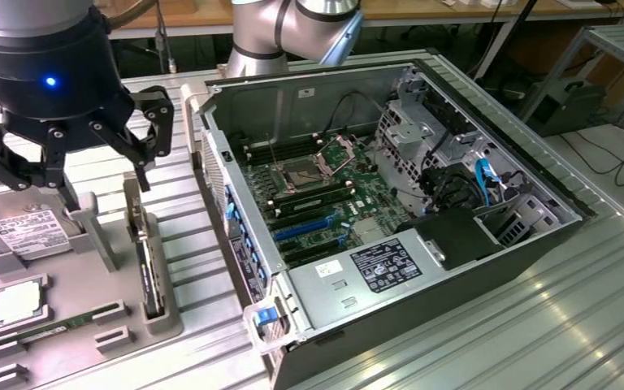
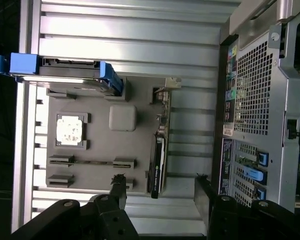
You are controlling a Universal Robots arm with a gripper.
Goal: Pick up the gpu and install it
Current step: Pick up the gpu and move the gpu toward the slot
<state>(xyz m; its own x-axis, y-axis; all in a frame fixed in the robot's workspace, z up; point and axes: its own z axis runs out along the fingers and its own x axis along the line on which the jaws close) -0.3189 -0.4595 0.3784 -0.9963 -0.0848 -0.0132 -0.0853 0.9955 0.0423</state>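
Jaws stand wide apart and hold nothing, the gripper (image 1: 106, 193) hanging at ten o'clock in the exterior view, above the grey parts tray (image 1: 101, 288). The gpu (image 1: 152, 272) stands on its long edge in a slot of that tray, at about five o'clock from the gripper and apart from it. In the wrist view the gpu (image 2: 157, 160) lines up with the gap between the two black fingertips (image 2: 119, 186), which seem to sit above it rather than around it; its silver bracket is at the end nearer the hard drive (image 2: 65, 75). In the exterior view the hard drive (image 1: 28, 231) lies at ten o'clock from the gpu, a processor (image 1: 14, 302) at nine and a slim memory stick (image 1: 58, 329) at eight. The open computer case (image 1: 290, 106) lies at three o'clock from the tray, its motherboard (image 1: 334, 195) facing up.
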